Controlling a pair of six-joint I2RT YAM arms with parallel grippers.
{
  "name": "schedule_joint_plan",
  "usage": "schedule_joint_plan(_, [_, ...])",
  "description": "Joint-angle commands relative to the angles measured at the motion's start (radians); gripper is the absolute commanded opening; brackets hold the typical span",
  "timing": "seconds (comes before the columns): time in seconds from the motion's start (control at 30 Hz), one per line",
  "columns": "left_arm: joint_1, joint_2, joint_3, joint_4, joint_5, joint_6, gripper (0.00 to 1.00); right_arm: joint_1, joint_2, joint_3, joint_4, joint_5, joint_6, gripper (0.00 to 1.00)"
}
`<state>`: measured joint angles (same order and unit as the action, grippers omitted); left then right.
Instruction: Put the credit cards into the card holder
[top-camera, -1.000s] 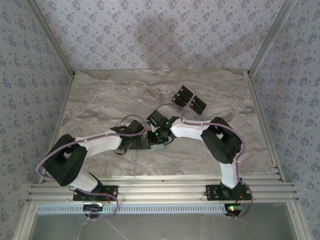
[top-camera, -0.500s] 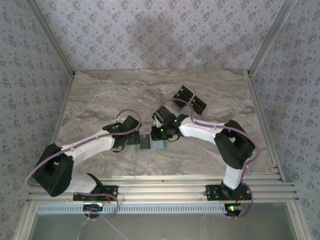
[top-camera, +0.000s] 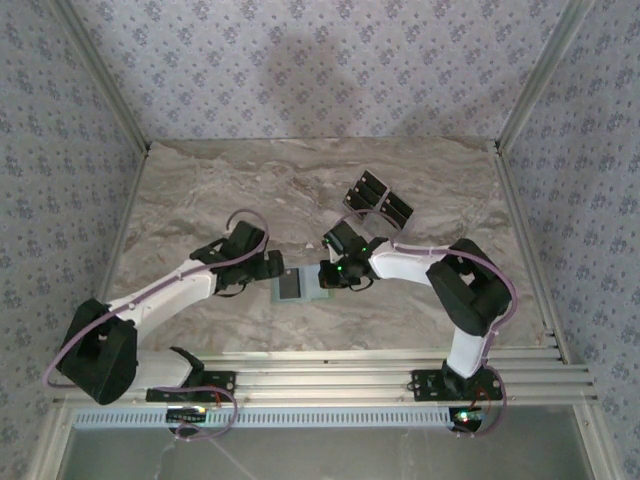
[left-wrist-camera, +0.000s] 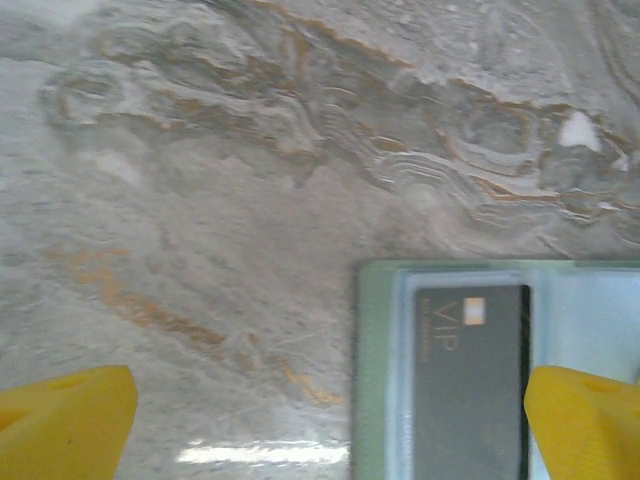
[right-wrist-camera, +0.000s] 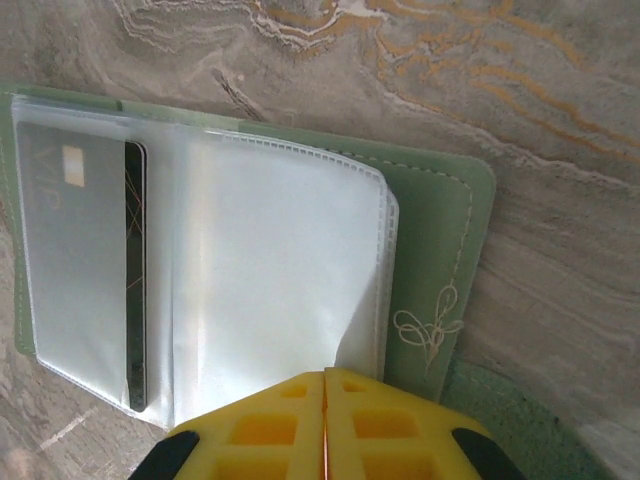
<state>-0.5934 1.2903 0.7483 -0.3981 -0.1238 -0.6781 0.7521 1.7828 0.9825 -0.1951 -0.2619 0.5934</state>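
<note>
Green card holder (right-wrist-camera: 440, 230) open, one card (left-wrist-camera: 470, 380) sleeved; left pincer (left-wrist-camera: 322, 415) gaping, right pincer (right-wrist-camera: 325, 390) closed; next, fetching loose credit cards (top-camera: 368, 190).

The left claw (left-wrist-camera: 322, 425) is hanging wide open over the grey-veined marble worktop (left-wrist-camera: 250, 180), yellow fingertips (left-wrist-camera: 62, 418) showing at both lower corners. By one of them, a pale green card holder (left-wrist-camera: 376, 380) is lying open, holding a glossy black VIP card (left-wrist-camera: 470, 390).
</note>
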Motion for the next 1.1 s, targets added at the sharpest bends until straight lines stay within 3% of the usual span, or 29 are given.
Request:
schedule_joint_plan(0.0, [0.006, 0.005, -0.028, 0.121, 0.085, 0.008, 1.00, -0.009, -0.002, -0.025, 0.003, 0.005, -0.003, 0.10])
schedule_joint_plan(0.37, [0.006, 0.084, -0.103, 0.388, 0.154, -0.027, 1.00, -0.012, -0.001, -0.038, 0.010, -0.009, -0.005, 0.10])
schedule_joint_plan(1.07, [-0.009, 0.222, -0.103, 0.534, 0.207, -0.059, 1.00, -0.011, 0.002, -0.034, 0.004, -0.014, -0.001, 0.10])
